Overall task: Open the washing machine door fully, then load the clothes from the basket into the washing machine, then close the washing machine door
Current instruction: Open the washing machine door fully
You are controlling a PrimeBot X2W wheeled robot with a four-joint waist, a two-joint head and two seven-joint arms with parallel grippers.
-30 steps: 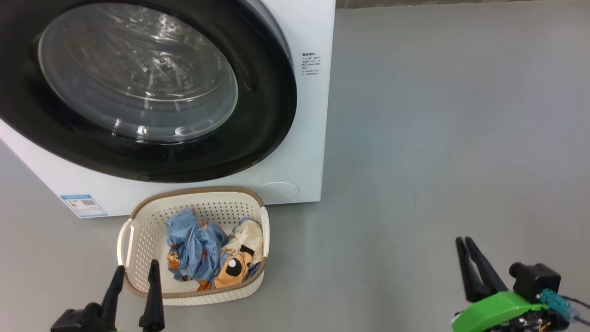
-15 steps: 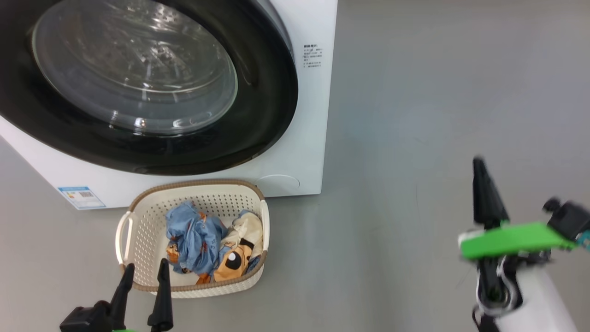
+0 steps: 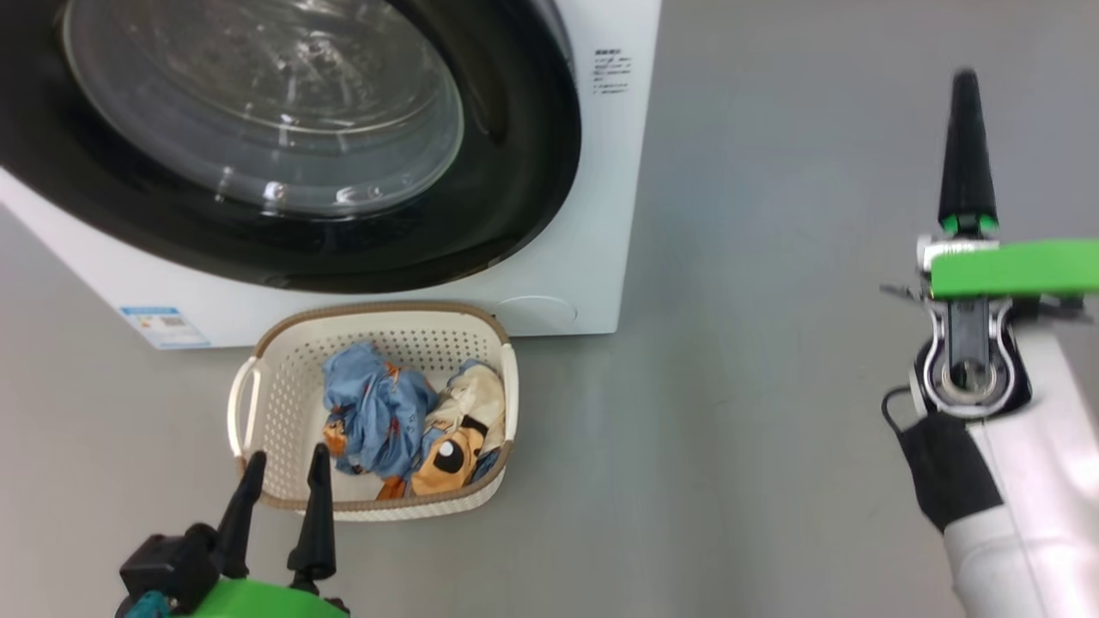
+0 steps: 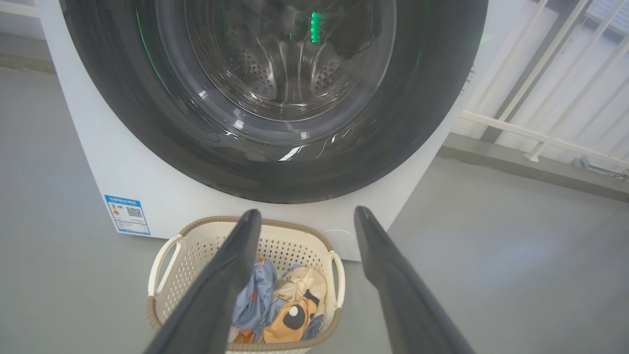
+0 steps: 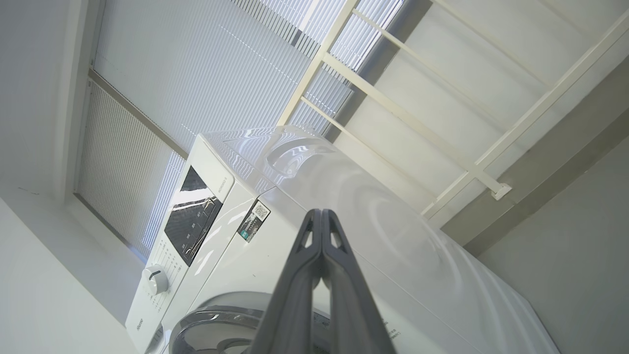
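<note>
Washing machine (image 3: 601, 257): white, upper left of head view.
Washing machine door (image 3: 524, 154): black ring around glass bowl, lying closed against machine front.
Basket (image 3: 275, 403): on grey floor (image 3: 730, 386), lower left, just below door.
Clothes (image 3: 378, 412): blue piece and cream-orange piece heaped inside basket.
Left gripper (image 3: 288, 452): bottom left, fingers spread, empty, tips at basket's near rim.
Right gripper (image 3: 966, 86): right edge, pointing up frame, fingers pressed together, holding nothing, well apart from machine.

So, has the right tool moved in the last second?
Yes. The right tool, shut, has gone up the head view: it was below the bottom edge of the washing machine, and its tip is now well above that edge.
</note>
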